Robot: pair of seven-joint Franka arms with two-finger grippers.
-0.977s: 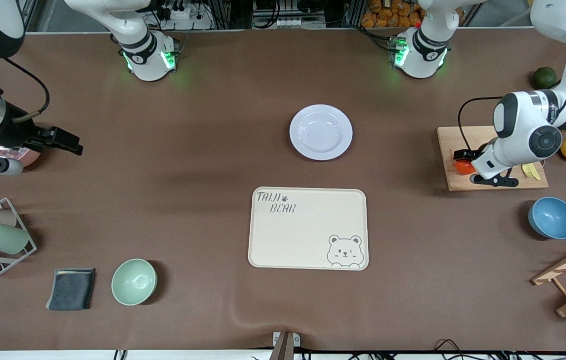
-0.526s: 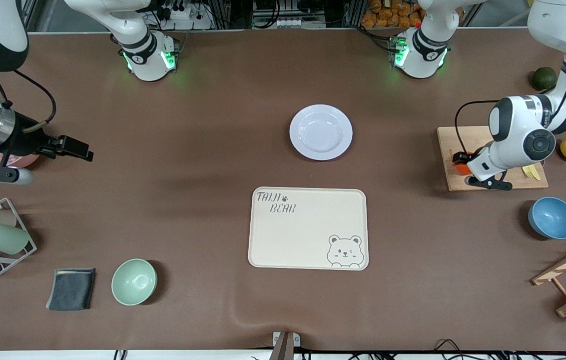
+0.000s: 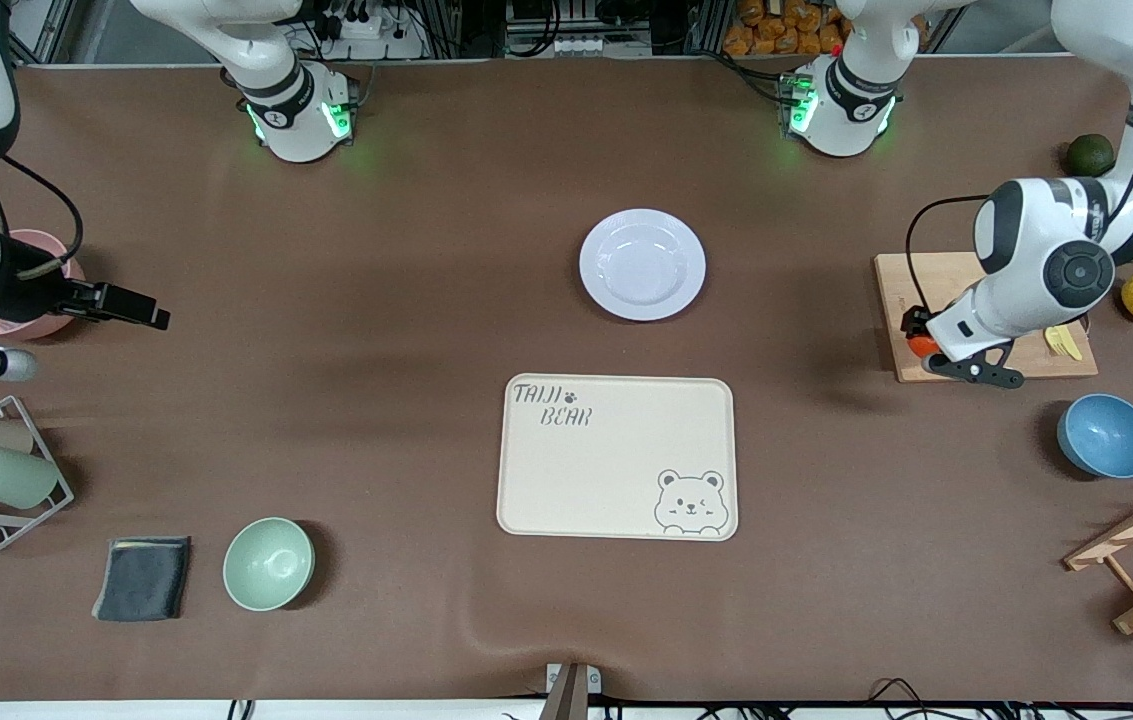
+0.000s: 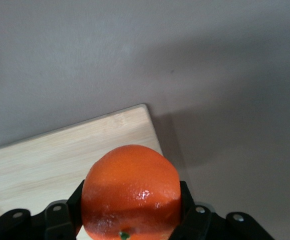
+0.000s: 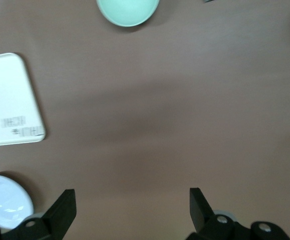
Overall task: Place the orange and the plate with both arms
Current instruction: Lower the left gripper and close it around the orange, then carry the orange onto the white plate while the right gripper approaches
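The orange (image 4: 130, 192) is small, round and bright red-orange, its skin glossy with a highlight and a little green stem spot low on it. The left gripper (image 4: 130, 220) has its fingers (image 4: 64, 215) clamped on either side of the fruit, just above the corner of the wooden cutting board (image 4: 59, 155) at the left arm's end of the table. From across the table only a sliver of the orange (image 3: 920, 346) shows under the left gripper (image 3: 926, 340).

The plate (image 3: 642, 264) is round, white with a faint lavender tint, wide-rimmed and sunken in the middle; it sits bare near the table's centre, farther from the front camera than the cream bear tray (image 3: 616, 457).

The right gripper (image 5: 129, 210) hangs over bare brown table (image 5: 175, 125) at the right arm's end, its fingers (image 5: 64, 207) spread wide apart and holding nothing.
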